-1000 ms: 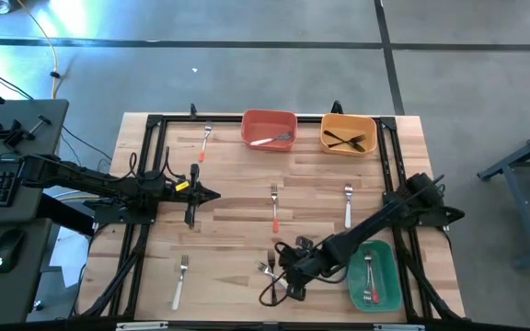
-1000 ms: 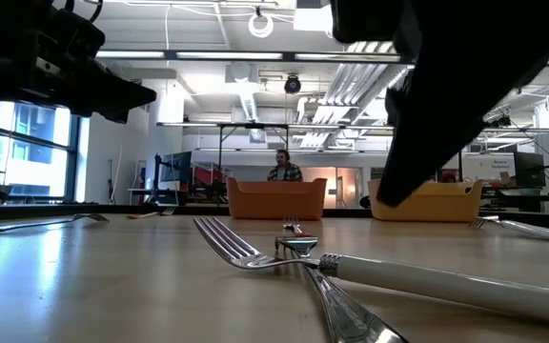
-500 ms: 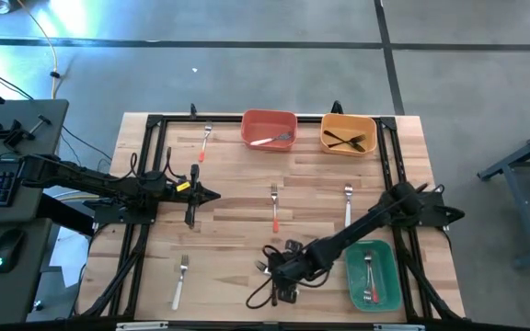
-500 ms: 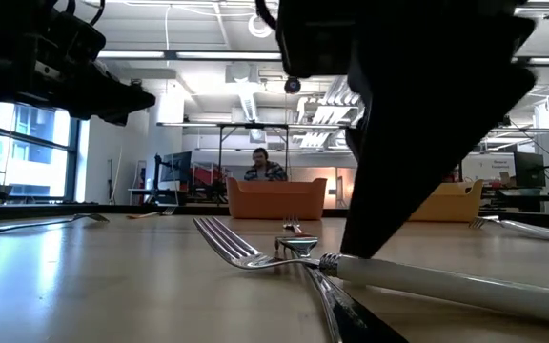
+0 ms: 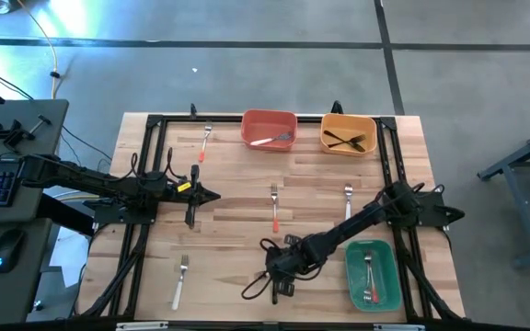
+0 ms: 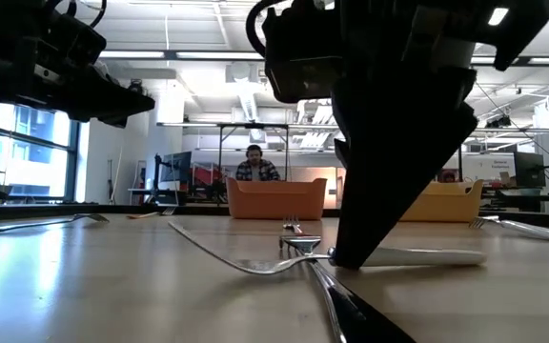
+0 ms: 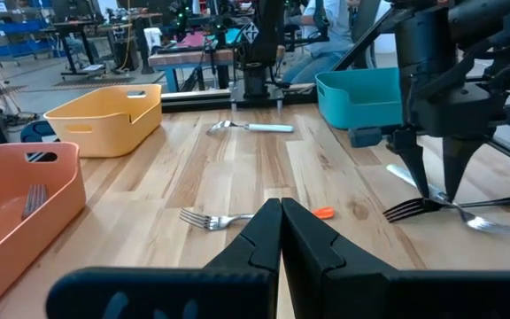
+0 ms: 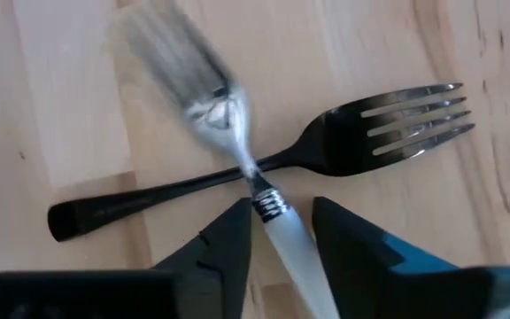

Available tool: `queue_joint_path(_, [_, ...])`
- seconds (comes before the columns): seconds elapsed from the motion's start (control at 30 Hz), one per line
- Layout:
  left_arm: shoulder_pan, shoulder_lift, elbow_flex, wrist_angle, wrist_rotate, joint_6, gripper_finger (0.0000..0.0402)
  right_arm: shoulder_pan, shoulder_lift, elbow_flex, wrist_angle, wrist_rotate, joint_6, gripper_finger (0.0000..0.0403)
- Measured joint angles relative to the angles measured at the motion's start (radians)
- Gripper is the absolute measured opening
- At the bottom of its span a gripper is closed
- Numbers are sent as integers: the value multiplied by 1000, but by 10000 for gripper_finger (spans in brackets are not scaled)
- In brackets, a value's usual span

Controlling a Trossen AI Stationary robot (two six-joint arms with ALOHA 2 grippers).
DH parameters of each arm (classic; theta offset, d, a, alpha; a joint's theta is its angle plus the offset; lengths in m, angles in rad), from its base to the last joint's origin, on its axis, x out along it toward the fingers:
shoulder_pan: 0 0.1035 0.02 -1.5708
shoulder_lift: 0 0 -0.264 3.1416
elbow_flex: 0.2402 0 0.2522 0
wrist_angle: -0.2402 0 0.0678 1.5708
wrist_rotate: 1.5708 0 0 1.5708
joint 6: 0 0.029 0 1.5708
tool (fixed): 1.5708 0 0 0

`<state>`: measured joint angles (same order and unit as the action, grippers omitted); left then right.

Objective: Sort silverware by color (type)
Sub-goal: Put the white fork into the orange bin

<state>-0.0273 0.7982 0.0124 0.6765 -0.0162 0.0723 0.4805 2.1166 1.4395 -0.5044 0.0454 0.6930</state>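
My right gripper (image 5: 273, 268) points down over two crossed forks near the table's near edge, closing on the white-handled fork (image 8: 282, 235). That fork lies across a black fork (image 8: 175, 195); the low view shows its metal head (image 6: 241, 257) crossing the black one (image 6: 346, 305). My left gripper (image 5: 212, 195) is shut and hangs above the table's left middle, touching nothing. Loose on the wood lie two red-handled forks (image 5: 204, 143) (image 5: 274, 208) and two white-handled ones (image 5: 347, 204) (image 5: 180, 280). My right gripper has the white fork's handle just behind the neck (image 8: 277, 229) between its two fingers (image 8: 228, 244), coming from above and set across the handle. The fork's neck rests across the black fork, and its head (image 8: 184, 80) shows blurred.
At the far edge stand an orange bin (image 5: 269, 118) with a white-handled fork and a yellow bin (image 5: 349, 121) with black forks. A teal bin (image 5: 385, 248) with red-handled forks sits near right. Black frame rails run along both table sides. A person sits in the room behind.
My right gripper has moved toward the table's left and come down over the crossed forks. The white-handled fork has turned about on the black one: its handle swung away from the near edge and now lies level toward the right.
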Motion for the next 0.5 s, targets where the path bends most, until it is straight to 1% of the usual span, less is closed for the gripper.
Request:
queue_joint_path(0.13, [0, 0, 0, 0, 0, 0, 1, -13, 0, -1, 2, -30, -70, 87])
queue_joint_path(0.37, [0, 0, 0, 0, 0, 2, 1, -38, 0, -2, 6, -84, -162, 80])
queue_joint_path(0.5, [0, 0, 0, 0, 0, 2, 1, -41, 1, -3, 7, -83, -201, 58])
